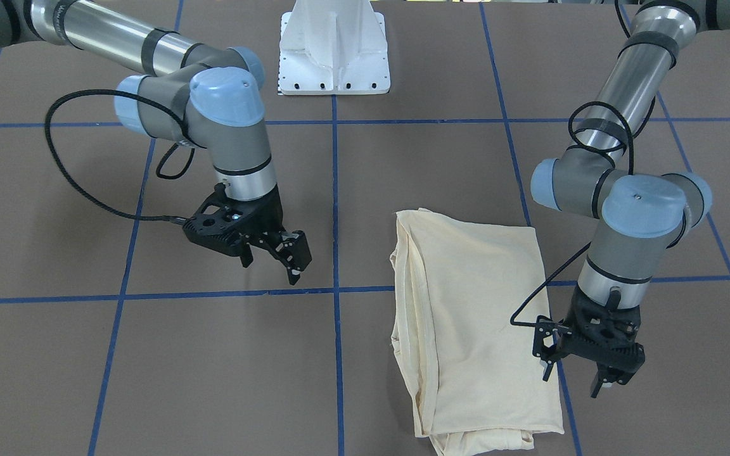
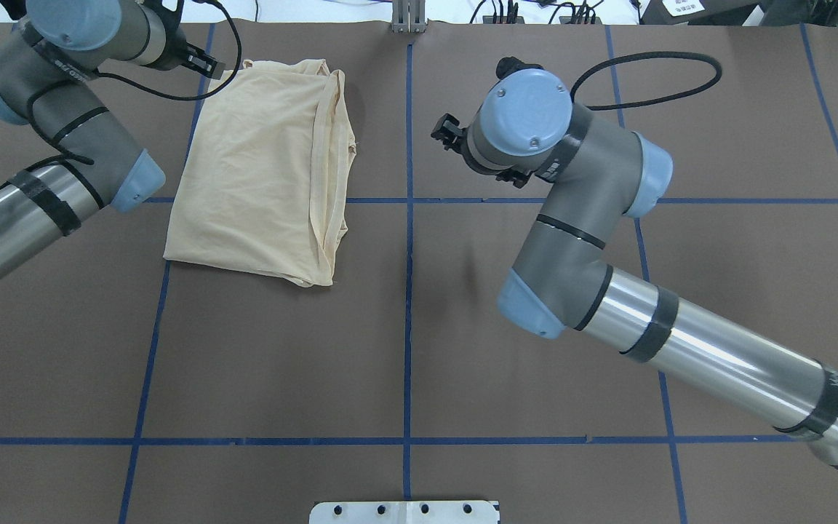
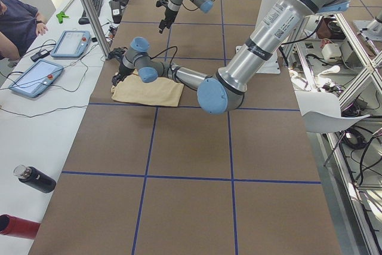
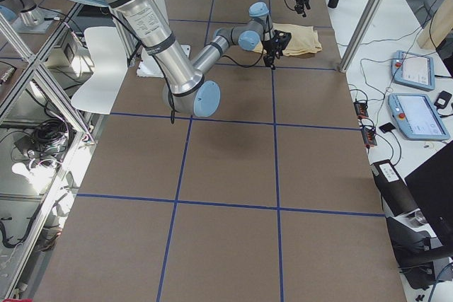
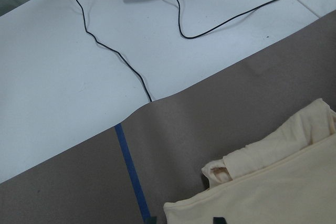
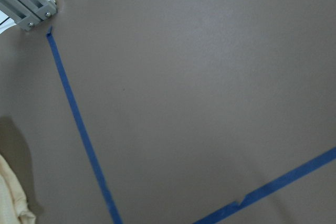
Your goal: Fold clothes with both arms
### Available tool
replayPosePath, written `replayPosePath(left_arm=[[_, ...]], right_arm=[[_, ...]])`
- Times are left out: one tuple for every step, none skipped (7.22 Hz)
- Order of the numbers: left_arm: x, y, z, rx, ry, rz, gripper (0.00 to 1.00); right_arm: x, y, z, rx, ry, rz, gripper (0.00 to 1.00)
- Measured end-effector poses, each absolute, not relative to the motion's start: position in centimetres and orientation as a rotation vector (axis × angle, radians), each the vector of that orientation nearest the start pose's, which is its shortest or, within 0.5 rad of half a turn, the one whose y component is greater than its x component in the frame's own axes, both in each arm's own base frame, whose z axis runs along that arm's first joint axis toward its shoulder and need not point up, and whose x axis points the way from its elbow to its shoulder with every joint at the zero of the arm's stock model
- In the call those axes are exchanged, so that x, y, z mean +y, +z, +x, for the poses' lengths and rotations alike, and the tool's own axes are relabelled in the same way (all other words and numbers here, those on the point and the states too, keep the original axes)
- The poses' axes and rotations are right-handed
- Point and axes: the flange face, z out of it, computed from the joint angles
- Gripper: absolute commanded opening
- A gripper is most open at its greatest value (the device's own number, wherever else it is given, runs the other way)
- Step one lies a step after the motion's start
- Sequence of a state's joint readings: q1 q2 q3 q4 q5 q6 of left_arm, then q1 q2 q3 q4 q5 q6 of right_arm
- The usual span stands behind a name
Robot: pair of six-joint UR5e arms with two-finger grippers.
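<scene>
The pale cream-yellow shirt (image 1: 473, 329) lies folded into a narrow rectangle on the brown table; no print shows. It also shows in the overhead view (image 2: 259, 175) at the far left. My left gripper (image 1: 583, 375) is open and empty. It hangs well above the table at the shirt's outer edge, near the far corner. In the left wrist view the shirt's corner (image 5: 273, 192) lies under the two dark fingertips (image 5: 218, 220). My right gripper (image 1: 273, 265) is open and empty. It hangs above bare table, well apart from the shirt.
The white pedestal base (image 1: 333, 50) stands at the robot's side of the table. Blue tape lines (image 2: 408, 291) grid the brown surface. Past the table's far edge is a white bench (image 5: 63, 66) with tablets and cables. A metal post (image 6: 26, 6) stands at that edge.
</scene>
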State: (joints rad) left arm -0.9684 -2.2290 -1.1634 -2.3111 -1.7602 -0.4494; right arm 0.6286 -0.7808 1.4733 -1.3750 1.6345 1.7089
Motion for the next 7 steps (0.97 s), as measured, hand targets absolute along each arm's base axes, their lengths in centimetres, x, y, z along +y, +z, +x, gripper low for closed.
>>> replayPosePath(left_arm=[[-69.5, 37.3, 33.9, 0.659, 0.236, 0.777, 1.0], [-68.9, 37.3, 33.4, 0.666, 0.234, 0.784, 1.0], [-68.5, 37.2, 33.1, 0.671, 0.232, 0.788, 1.0], [-68.1, 37.2, 32.8, 0.674, 0.23, 0.791, 1.0], [-67.9, 37.4, 32.7, 0.674, 0.229, 0.791, 1.0], [-67.8, 37.4, 32.6, 0.674, 0.229, 0.791, 1.0], [-67.8, 37.5, 32.6, 0.674, 0.229, 0.791, 1.0]], right_arm=[[-53.4, 16.6, -56.9, -0.888, 0.744, 0.13, 0.71], [-52.8, 14.0, -61.2, -0.873, 0.787, 0.114, 0.62], [-51.6, 12.3, -64.6, -0.859, 0.806, 0.112, 0.55], [-50.3, 11.4, -67.0, -0.851, 0.802, 0.113, 0.55], [-49.4, 11.3, -69.0, -0.851, 0.791, 0.116, 0.54], [-48.9, 11.7, -70.6, -0.856, 0.784, 0.125, 0.54], [-48.5, 12.2, -71.6, -0.857, 0.781, 0.138, 0.54]])
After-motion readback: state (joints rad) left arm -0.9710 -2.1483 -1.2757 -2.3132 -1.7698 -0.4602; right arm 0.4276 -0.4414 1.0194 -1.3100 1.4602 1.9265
